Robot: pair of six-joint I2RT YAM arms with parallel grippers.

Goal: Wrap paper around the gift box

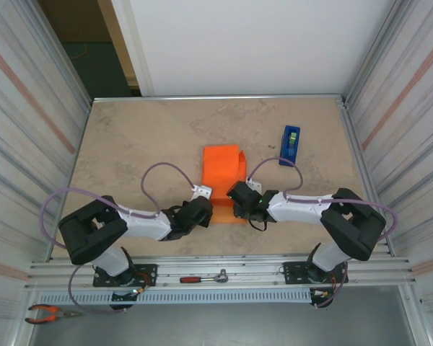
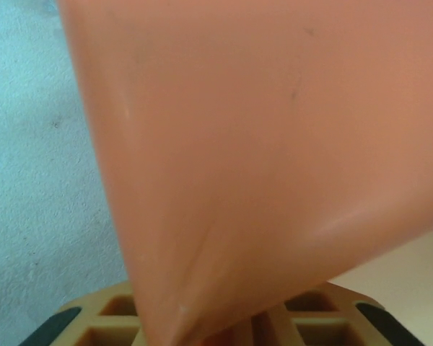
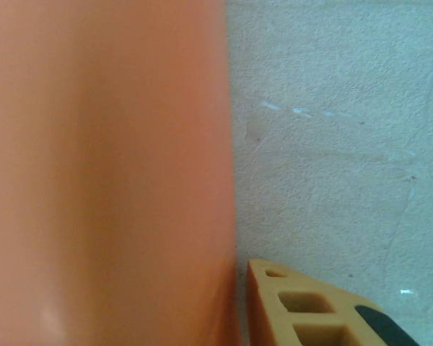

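The paper [image 1: 224, 180], bright orange, lies folded into a narrow bundle at the middle of the table [image 1: 130, 144], its near end between the two grippers; the gift box cannot be seen, and I judge it to be inside the folds, though nothing confirms that.

The left gripper [image 1: 200, 211] looks clamped on the paper's near left corner; in the left wrist view the sheet tapers to a point right at its fingers [image 2: 325, 317]. The right gripper [image 1: 239, 204] sits at the near right edge; its wrist view gives one finger [image 3: 303, 310] beside the sheet and the other hidden, so I cannot tell whether it, though closed, is gripping anything.

Risks, as I judge them:

- If only the left side is held, a pull would skew the fold or drag the bundle left.
- Pulling both ends hard could tear or crease the thin sheet.
- Lifting the near flap too high could tip the box out of its wrap.
- Letting go before the flap is pressed flat would let it spring open; the blue tape dispenser [image 1: 290, 145] stands well apart, far right, so nothing secures the fold yet.
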